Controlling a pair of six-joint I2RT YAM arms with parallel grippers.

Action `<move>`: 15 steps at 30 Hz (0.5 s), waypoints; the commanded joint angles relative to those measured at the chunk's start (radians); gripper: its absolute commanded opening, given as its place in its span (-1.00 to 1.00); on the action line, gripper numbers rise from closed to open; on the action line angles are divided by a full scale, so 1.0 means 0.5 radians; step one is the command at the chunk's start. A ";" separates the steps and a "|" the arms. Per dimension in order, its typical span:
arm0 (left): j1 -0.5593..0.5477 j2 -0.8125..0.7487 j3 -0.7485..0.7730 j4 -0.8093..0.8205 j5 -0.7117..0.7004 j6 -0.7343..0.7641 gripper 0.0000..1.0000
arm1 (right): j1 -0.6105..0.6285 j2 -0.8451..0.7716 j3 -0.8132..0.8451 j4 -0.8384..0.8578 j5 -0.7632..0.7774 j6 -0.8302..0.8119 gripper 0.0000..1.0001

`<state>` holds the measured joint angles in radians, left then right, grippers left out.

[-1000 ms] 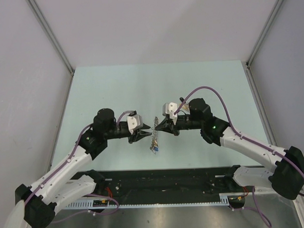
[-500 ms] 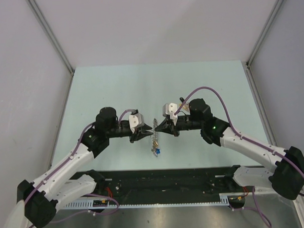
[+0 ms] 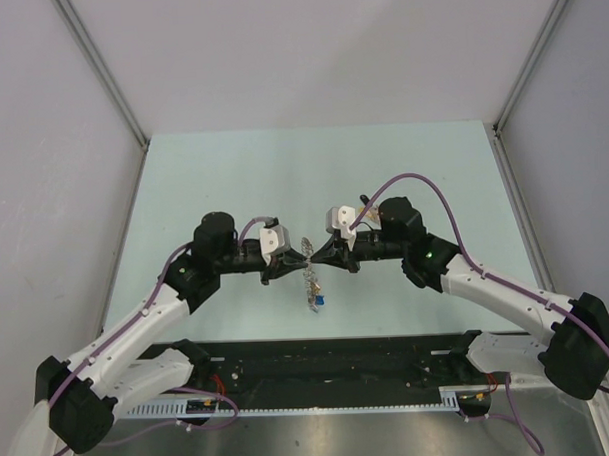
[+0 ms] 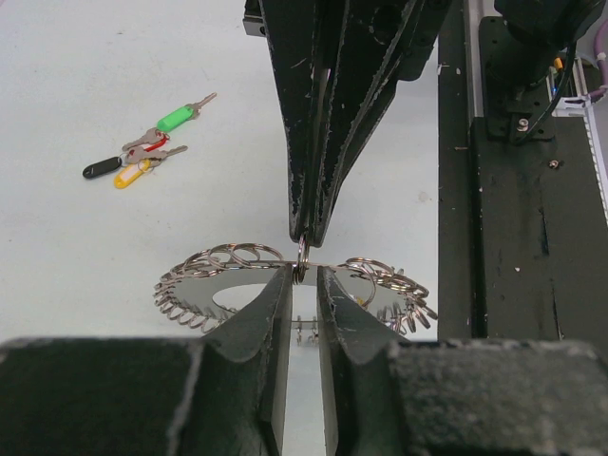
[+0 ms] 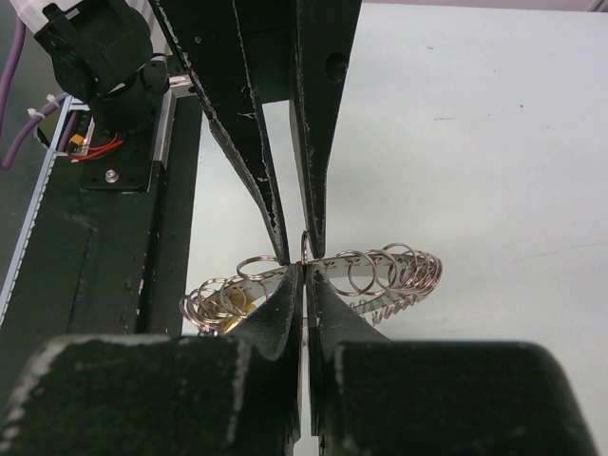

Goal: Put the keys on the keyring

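The keyring [image 3: 308, 276], a flat grey ring fringed with small silvery split rings, hangs in the air between both grippers. It also shows in the left wrist view [image 4: 194, 289] and the right wrist view [image 5: 371, 259]. My right gripper [image 5: 304, 271] is shut on the ring's rim at an upright split ring. My left gripper [image 4: 303, 271] is narrowly open, its tips either side of that same split ring, facing the right gripper [image 4: 306, 237]. Loose keys [image 4: 142, 152] with green, black, yellow and red heads lie on the table beyond. A bluish piece [image 3: 315, 301] hangs at the ring's near end.
The black base rail [image 3: 329, 369] runs along the table's near edge. Grey enclosure walls stand left, right and behind the pale green table [image 3: 233, 180]. Both arms meet tip to tip at the table's centre.
My left gripper has narrowed its opening until its tips straddle the ring opposite the right gripper. The right gripper has stayed in place, and the ring has turned a little, its near end swinging right.
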<state>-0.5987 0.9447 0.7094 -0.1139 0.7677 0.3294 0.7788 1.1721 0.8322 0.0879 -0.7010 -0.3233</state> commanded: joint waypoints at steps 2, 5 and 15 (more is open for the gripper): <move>0.016 0.013 0.094 0.022 0.078 -0.011 -0.63 | 0.007 -0.028 0.023 0.140 -0.043 -0.019 -1.00; 0.016 0.022 0.106 0.010 0.094 -0.002 -0.72 | 0.013 -0.028 0.026 0.143 -0.046 -0.022 -1.00; 0.013 0.050 0.118 0.001 0.115 -0.015 -0.73 | 0.038 -0.013 0.029 0.125 -0.009 -0.050 -1.00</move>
<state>-0.5968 0.9646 0.7219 -0.1223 0.7891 0.3298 0.7864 1.1725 0.8322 0.0845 -0.7013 -0.3336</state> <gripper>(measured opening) 0.135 0.010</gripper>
